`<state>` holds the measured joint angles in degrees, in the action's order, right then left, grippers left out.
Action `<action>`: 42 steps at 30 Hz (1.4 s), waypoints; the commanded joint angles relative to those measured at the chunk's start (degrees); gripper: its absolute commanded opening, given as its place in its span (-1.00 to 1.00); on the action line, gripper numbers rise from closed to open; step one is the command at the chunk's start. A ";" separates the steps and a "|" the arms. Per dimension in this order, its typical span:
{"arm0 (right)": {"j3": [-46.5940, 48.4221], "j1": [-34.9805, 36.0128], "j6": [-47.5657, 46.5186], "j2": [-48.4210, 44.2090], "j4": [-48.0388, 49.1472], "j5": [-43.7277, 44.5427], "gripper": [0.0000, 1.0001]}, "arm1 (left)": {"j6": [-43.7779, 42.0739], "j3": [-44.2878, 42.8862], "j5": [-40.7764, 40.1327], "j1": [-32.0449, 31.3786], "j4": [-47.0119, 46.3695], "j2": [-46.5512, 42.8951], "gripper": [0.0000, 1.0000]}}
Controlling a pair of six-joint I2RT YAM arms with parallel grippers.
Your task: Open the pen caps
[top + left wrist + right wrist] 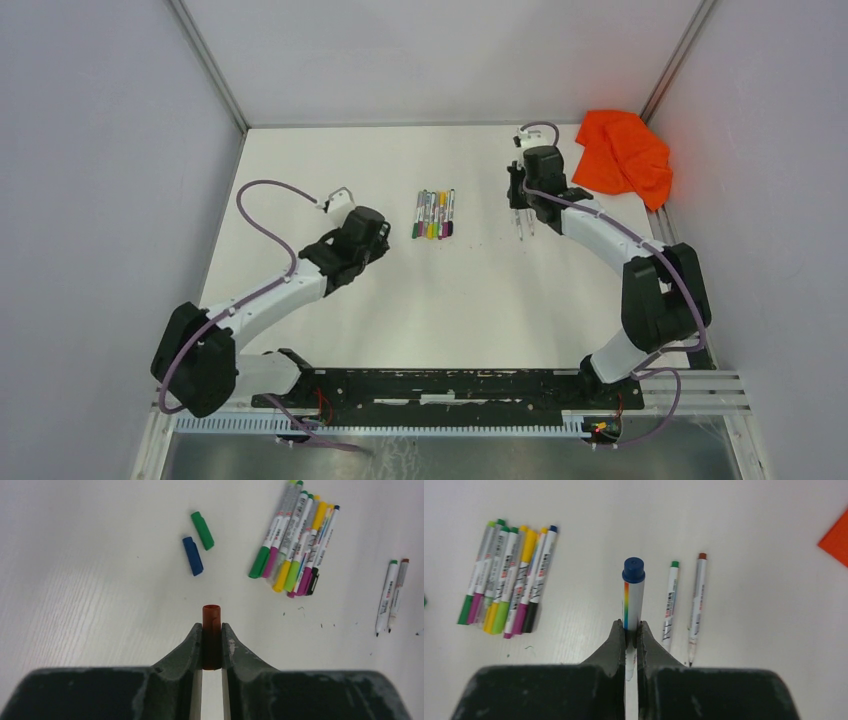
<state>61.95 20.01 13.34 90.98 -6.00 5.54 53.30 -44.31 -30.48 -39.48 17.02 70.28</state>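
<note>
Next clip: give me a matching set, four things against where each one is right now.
Things:
1. red cap
2. blue cap
3. blue-ended pen
4. cloth

Places:
a. held in the right gripper
b. far right corner
c. held in the left gripper
d. lying loose beside the green cap

Pairs: 1-c, 2-d, 3-a, 4-b
</note>
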 commanded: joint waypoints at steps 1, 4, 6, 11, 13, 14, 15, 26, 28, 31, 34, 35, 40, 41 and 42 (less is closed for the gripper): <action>4.07 -1.91 -4.53 3.08 -7.40 4.72 -1.00 | 3.94 -0.53 15.40 8.97 -3.97 4.74 -0.96; 4.81 -3.45 -5.92 4.25 -8.25 5.22 -1.00 | 5.33 -0.08 22.19 13.44 -6.97 9.72 -0.96; 5.32 -4.57 -6.88 5.19 -8.92 5.59 -1.00 | 6.28 -0.22 25.70 15.33 -9.00 13.32 -0.96; 5.64 -7.53 -8.06 7.38 -9.08 5.45 -1.00 | 8.42 -1.09 30.10 17.59 -12.39 20.50 -0.96; 6.02 -8.25 -8.15 8.40 -9.16 5.19 -1.00 | 9.05 -1.56 30.87 18.17 -13.19 22.35 -0.96; 6.24 -8.51 -8.23 9.03 -9.20 5.13 -1.00 | 9.22 -1.89 31.76 18.40 -13.46 23.13 -0.96; 6.35 -8.90 -8.24 9.40 -9.21 5.01 -1.00 | 9.27 -2.24 32.29 18.59 -13.53 23.89 -0.96; 7.03 -10.72 -8.16 13.11 -8.46 3.61 -1.00 | 9.02 -2.46 30.92 20.79 -9.98 23.83 -0.94; 7.52 -10.96 -8.16 13.64 -8.67 3.65 -1.00 | 9.30 -1.47 29.96 20.92 -9.16 22.18 -0.94; 7.74 -11.29 -8.15 13.93 -8.59 3.32 -1.00 | 9.70 -0.32 27.93 20.93 -8.28 19.45 -0.94; 8.36 -11.66 -8.21 14.61 -8.84 2.67 -0.99 | 9.72 -0.26 25.90 21.02 -6.41 17.81 -0.92; 8.44 -11.73 -8.20 14.80 -8.77 2.40 -0.98 | 9.70 -0.20 25.29 21.03 -5.93 17.40 -0.90; 9.54 -11.92 -8.85 16.73 -9.42 1.86 -0.94 | 10.20 0.71 24.35 21.25 -5.91 16.92 -0.72; 9.79 -12.05 -8.82 17.21 -9.50 1.79 -0.93 | 10.20 0.72 24.51 21.29 -6.05 17.19 -0.69; 9.92 -12.18 -8.95 17.57 -9.41 1.35 -0.92 | 10.32 0.72 24.66 21.28 -6.30 17.56 -0.66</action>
<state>69.36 8.34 5.61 106.74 -15.25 7.70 61.12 -44.31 -4.27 -18.55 10.41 88.55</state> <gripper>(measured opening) 0.041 0.219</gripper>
